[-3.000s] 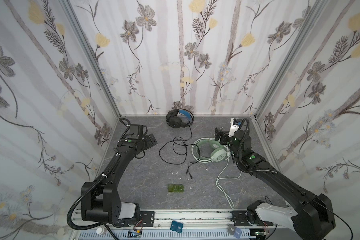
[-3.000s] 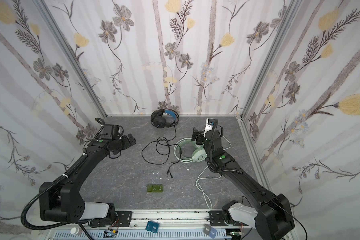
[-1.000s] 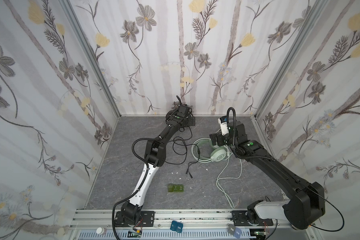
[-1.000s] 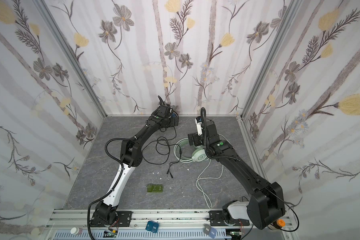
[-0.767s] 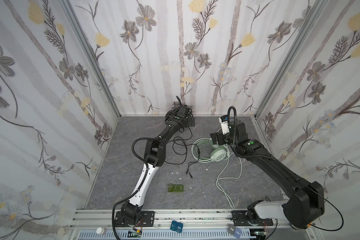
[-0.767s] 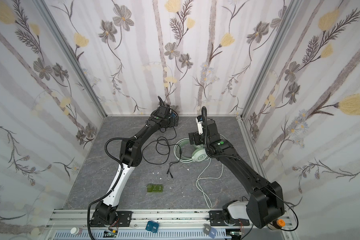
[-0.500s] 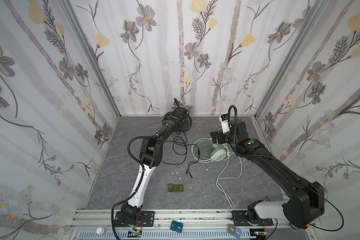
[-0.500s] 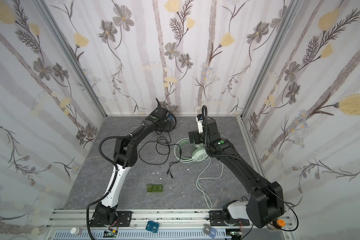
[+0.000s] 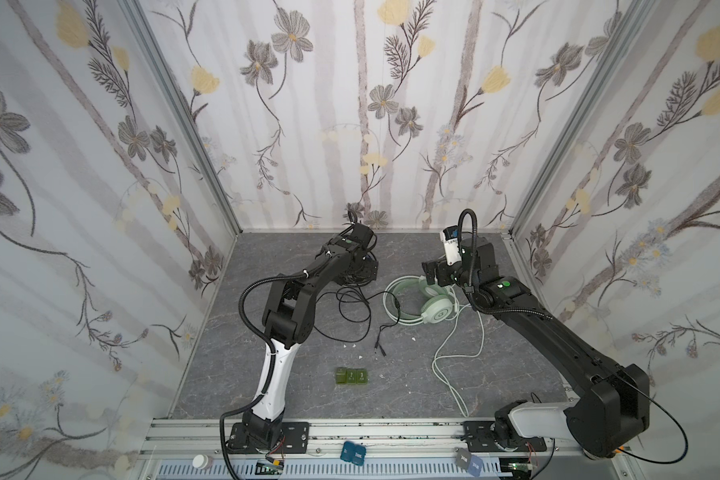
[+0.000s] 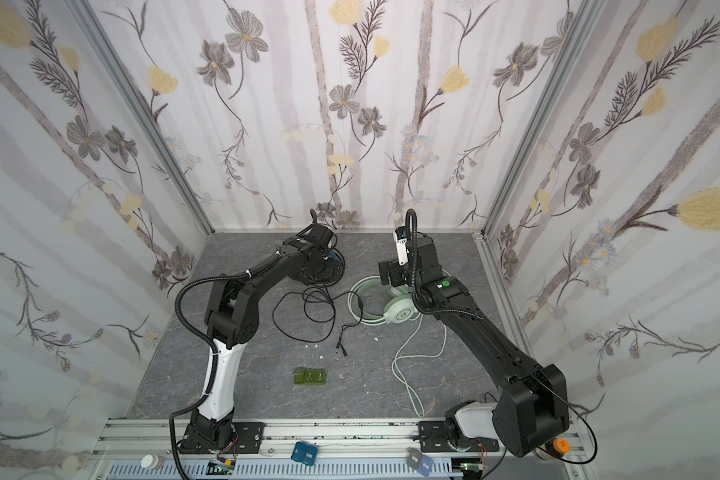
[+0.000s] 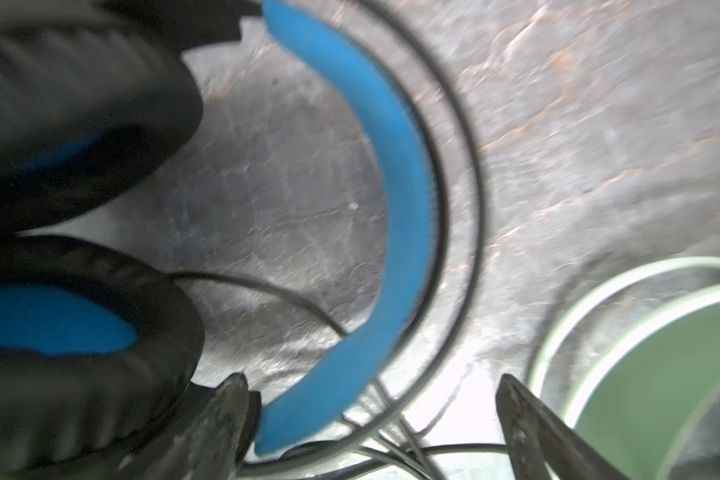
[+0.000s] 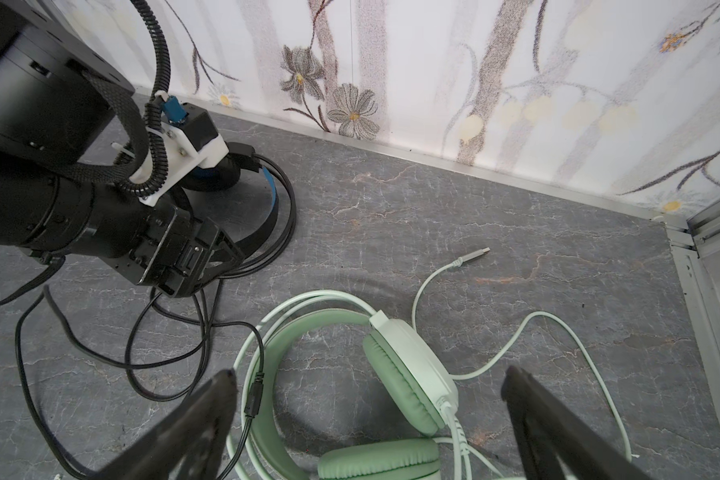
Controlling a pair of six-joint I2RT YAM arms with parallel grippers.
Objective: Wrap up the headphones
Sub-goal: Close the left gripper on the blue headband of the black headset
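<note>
- The black headset (image 11: 400,187) is showing a bright blue inner headband and 2 thick black ear cushions with blue centres. The left wrist view is blurring its edges.
- This headset is lying flat on the gray stone-patterned floor (image 9: 412,386), a little way out from the back wall (image 9: 371,124). In both top views the left arm is covering most of it.
- Its black cable (image 9: 350,307) is trailing away from the back wall in loose loops, and the headset's own thin black hoop is running just outside the headband.
- The mint-green headset (image 9: 435,311) is pale green on its outer shells. It is showing darker green padding on the band and cushions, and thin pale hoops over the band.
- It is lying on its side a little farther from the back wall than the black headset. The black cable is crossing its hoops.
- The whitish-green cable (image 12: 558,324) is leaving 1 ear cup and snaking away from the back wall. A metal plug (image 12: 472,254) on a pale lead is lying between this headset and the back wall.
- The left gripper (image 11: 371,378) is spreading its fingers wide and gripping nothing.
- The end of the blue headband and turns of black cable are lying between those fingers, with the band end just beside 1 of them. I cannot tell through the blur whether they are touching.
- The right gripper (image 12: 368,372) is also standing wide and empty, hanging over the mint-green headset.
- In the right wrist view both ear cups and part of the band are sitting between its 2 fingers, apart from both.
</note>
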